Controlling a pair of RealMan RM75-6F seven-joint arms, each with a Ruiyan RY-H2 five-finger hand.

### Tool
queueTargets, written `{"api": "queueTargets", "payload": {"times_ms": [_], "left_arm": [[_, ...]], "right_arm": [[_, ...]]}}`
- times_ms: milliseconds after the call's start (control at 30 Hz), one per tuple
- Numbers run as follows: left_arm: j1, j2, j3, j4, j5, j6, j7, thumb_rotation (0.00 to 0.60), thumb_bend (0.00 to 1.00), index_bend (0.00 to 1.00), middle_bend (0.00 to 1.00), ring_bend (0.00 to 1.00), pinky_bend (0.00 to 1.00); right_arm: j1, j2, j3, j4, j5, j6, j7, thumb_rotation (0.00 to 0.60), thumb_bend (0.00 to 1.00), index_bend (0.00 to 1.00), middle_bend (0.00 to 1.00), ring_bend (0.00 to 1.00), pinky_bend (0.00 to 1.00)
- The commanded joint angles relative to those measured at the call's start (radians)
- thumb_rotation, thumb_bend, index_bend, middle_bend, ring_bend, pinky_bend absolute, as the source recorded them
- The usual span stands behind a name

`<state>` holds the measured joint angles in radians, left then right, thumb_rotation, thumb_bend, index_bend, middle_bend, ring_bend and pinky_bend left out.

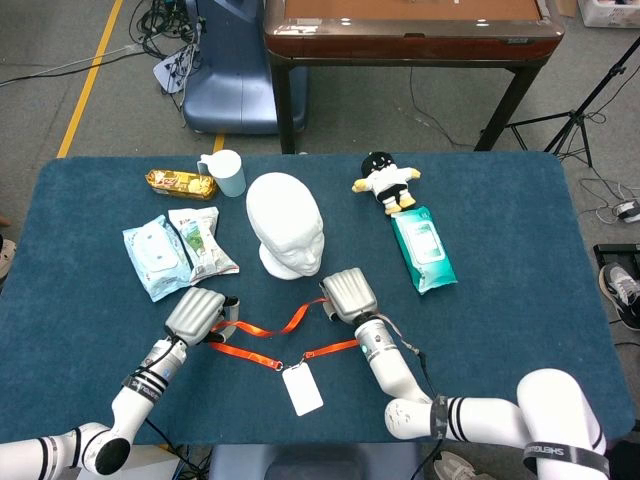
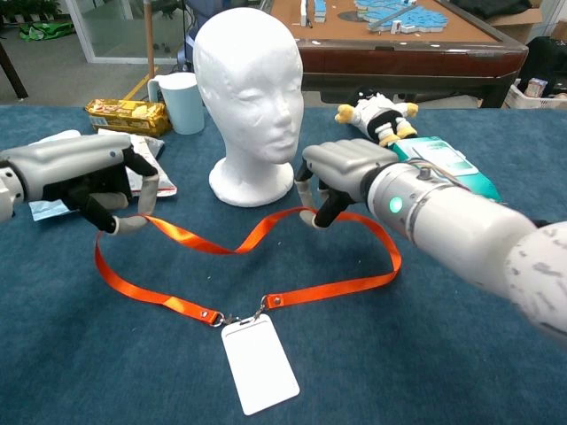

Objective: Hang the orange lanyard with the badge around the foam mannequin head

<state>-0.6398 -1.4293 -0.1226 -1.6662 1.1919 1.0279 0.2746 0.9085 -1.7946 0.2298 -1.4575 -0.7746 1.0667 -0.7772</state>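
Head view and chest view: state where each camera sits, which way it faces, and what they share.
Head view: high above, looking steeply down on the blue table; both forearms and the left hand and right hand show.
Chest view: at chest height, well above the table, facing forward and down at the white foam mannequin head; both hands fill the foreground.
Shared: both hands gripping the orange lanyard, its white badge, the head.

Bright, even overhead light, soft shadows only; both views sharp, though the chest view bulges and stretches near its edges.
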Motion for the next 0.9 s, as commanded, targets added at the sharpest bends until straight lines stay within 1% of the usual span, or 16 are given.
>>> {"api": "queueTargets", "payload": {"times_ms": [33, 167, 267, 400, 533, 667, 900], "left_arm": [[0.004, 0.050, -0.021, -0.070, 0.032, 0.027, -0.021, 0.600, 0.40, 0.62, 1.00, 1.00, 0.89], [0.005, 0.105, -0.047, -0.150, 0.056, 0.050, -0.036, 0.600, 0.40, 0.62, 1.00, 1.00, 0.89], [0.001, 0.141, -0.068, -0.199, 0.062, 0.058, -0.048, 0.600, 0.40, 0.62, 1.00, 1.00, 0.89], [-0.013, 0.180, -0.103, -0.244, 0.045, 0.054, -0.059, 0.600, 0.40, 0.63, 1.00, 1.00, 0.89], [-0.030, 0.210, -0.140, -0.277, 0.010, 0.047, -0.070, 0.600, 0.40, 0.63, 1.00, 1.00, 0.89], [-0.049, 0.240, -0.180, -0.291, -0.037, 0.042, -0.074, 0.600, 0.40, 0.63, 1.00, 1.00, 0.89], [-0.088, 0.279, -0.236, -0.295, -0.140, 0.018, -0.081, 0.600, 0.40, 0.63, 1.00, 1.00, 0.89]], "right_arm": [[-0.053, 0.107, -0.008, -0.138, -0.097, 0.058, 0.070, 0.600, 0.45, 0.62, 0.94, 1.00, 1.00], [-0.091, 0.208, -0.002, -0.266, -0.175, 0.108, 0.113, 0.600, 0.45, 0.63, 0.94, 1.00, 1.00], [-0.112, 0.270, 0.009, -0.339, -0.216, 0.136, 0.137, 0.600, 0.45, 0.63, 0.94, 1.00, 1.00], [-0.124, 0.334, 0.036, -0.406, -0.232, 0.157, 0.149, 0.600, 0.45, 0.63, 0.94, 1.00, 1.00], [-0.123, 0.375, 0.068, -0.434, -0.222, 0.169, 0.146, 0.600, 0.45, 0.63, 0.94, 1.00, 1.00], [-0.115, 0.401, 0.106, -0.441, -0.188, 0.164, 0.161, 0.600, 0.45, 0.63, 0.95, 1.00, 1.00], [-0.083, 0.405, 0.158, -0.414, -0.137, 0.168, 0.164, 0.600, 0.45, 0.63, 0.95, 1.00, 1.00]]}}
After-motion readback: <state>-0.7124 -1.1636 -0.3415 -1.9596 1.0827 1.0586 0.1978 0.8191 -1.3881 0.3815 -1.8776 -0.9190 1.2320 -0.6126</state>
